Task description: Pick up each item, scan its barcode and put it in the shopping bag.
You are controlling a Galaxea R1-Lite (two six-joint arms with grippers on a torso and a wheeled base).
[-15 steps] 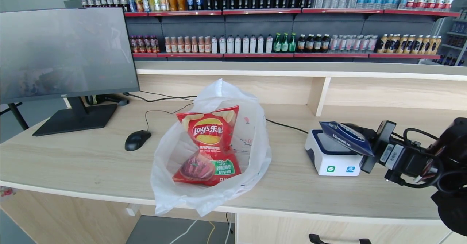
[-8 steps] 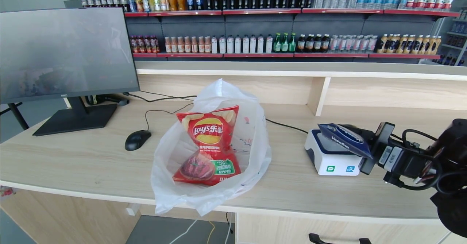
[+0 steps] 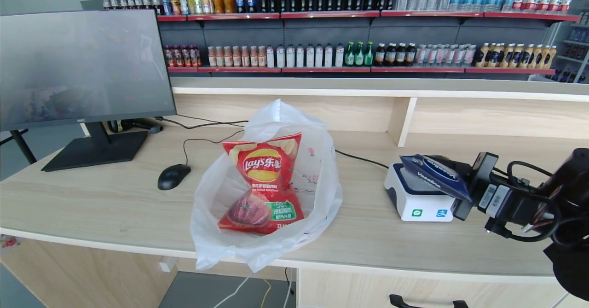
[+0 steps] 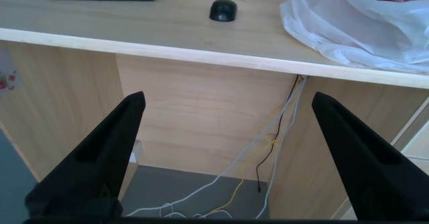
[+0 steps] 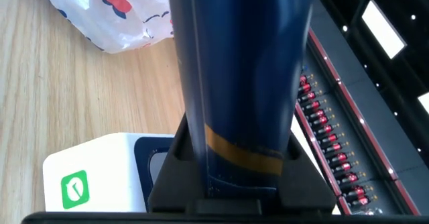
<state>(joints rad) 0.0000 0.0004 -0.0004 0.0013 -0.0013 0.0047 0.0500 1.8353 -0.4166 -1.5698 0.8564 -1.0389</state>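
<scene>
We are working at a long wooden counter (image 3: 92,202), and shelves (image 3: 349,71) of bottles are running along the wall behind it. A dark monitor (image 3: 83,64) is standing on its foot at the counter's left end. Near the middle a white bag (image 3: 216,248) is lying open at the front edge, its lip hanging a little over. Inside it a red chips pack (image 3: 263,163) is leaning upright. A white scanner (image 3: 416,204) is sitting to the right of the bag, apart from it. We are holding a dark blue tube (image 3: 435,173) tilted over the scanner's top, though we cannot tell whether the two are touching. Our right gripper (image 3: 461,186) is clamping the tube by its end, jaws closed tight on it. A black mouse (image 3: 173,176) is resting between monitor and bag. Our left gripper (image 4: 228,157) is pointing level in front of the counter, a little above its top, jaws spread wide
</scene>
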